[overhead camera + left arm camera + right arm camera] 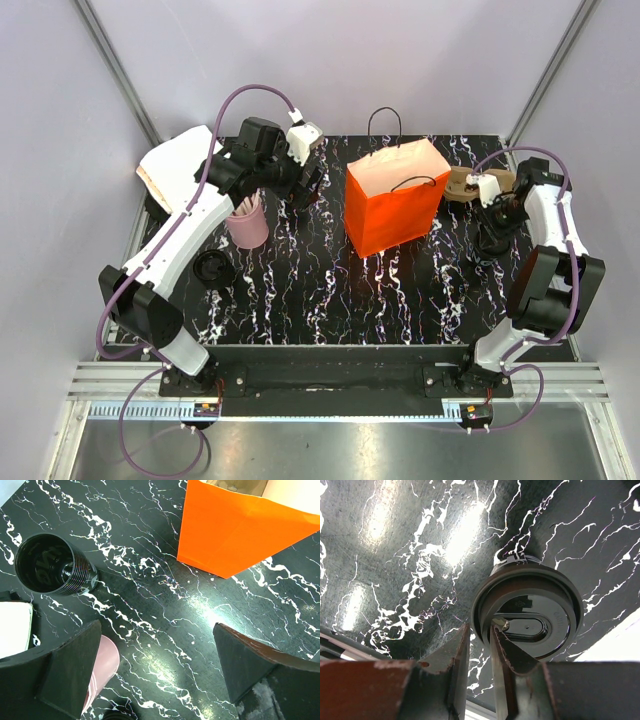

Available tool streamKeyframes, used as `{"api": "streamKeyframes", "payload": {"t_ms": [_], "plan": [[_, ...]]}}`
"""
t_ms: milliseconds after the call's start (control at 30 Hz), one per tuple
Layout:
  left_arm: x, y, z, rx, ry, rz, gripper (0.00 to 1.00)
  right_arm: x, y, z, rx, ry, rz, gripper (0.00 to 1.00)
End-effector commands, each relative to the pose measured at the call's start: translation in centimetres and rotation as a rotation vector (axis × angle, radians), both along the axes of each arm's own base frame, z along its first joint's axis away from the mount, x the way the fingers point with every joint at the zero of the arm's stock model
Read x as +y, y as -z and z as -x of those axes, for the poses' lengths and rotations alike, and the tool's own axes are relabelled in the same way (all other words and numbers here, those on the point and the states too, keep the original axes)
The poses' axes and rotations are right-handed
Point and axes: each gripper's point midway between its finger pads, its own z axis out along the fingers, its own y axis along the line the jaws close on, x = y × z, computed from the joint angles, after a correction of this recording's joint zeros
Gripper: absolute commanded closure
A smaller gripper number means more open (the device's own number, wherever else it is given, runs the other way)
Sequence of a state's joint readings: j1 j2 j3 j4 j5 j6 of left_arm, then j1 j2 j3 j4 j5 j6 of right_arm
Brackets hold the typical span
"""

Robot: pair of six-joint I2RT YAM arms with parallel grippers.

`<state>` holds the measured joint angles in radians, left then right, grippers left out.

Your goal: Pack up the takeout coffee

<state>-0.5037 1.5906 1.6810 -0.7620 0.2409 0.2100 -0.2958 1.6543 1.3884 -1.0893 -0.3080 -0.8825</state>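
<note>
Right wrist view shows the right gripper almost closed, its fingers at the rim of the dark lid on the takeout coffee; the cup stands on the marbled table, to the right of the orange bag; the left gripper hangs spread wide and empty, a pink cup beside one finger, a lidless black cup near; the bag stands between the two arms.
</note>
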Motion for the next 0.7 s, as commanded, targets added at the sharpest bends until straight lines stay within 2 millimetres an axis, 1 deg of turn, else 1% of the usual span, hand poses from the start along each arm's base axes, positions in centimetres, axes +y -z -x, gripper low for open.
{"api": "streamKeyframes", "payload": {"t_ms": [0,133,233,267,333,367,467,500,567,667], "plan": [[-1.1,-2.3,-0.2,-0.045,0.027,0.057,0.01,-0.2,-0.7,-0.1,-0.032,0.015,0.014,0.72],[-1.0,-2.3,-0.2,-0.045,0.026,0.057,0.01,-0.2,-0.7,0.0,-0.030,0.016,0.018,0.74],[-1.0,-2.3,-0.2,-0.044,0.027,0.057,0.01,-0.3,-0.4,0.2,-0.019,0.018,0.021,0.78],[-1.1,-2.4,-0.2,-0.045,0.028,0.058,0.01,-0.3,-0.4,0.2,-0.017,0.018,0.022,0.82],[-1.0,-2.4,-0.2,-0.044,0.027,0.060,0.01,-0.4,-0.2,0.3,-0.013,0.019,0.026,0.84],[-1.1,-2.3,-0.2,-0.044,0.028,0.057,0.01,-0.4,-0.2,0.3,-0.013,0.019,0.027,0.88],[-1.0,-2.3,-0.2,-0.041,0.027,0.058,0.01,-0.4,-0.4,0.3,-0.017,0.020,0.030,0.95],[-1.1,-2.4,-0.1,-0.044,0.029,0.060,0.01,-0.5,-0.6,0.2,-0.022,0.020,0.033,1.00],[-1.0,-2.3,-0.2,-0.044,0.027,0.057,0.01,-0.4,-1.0,0.2,-0.024,0.021,0.030,1.00],[-1.0,-2.5,-0.2,-0.046,0.026,0.060,0.01,-0.2,-2.2,0.0,-0.047,0.024,0.023,1.00]]}}
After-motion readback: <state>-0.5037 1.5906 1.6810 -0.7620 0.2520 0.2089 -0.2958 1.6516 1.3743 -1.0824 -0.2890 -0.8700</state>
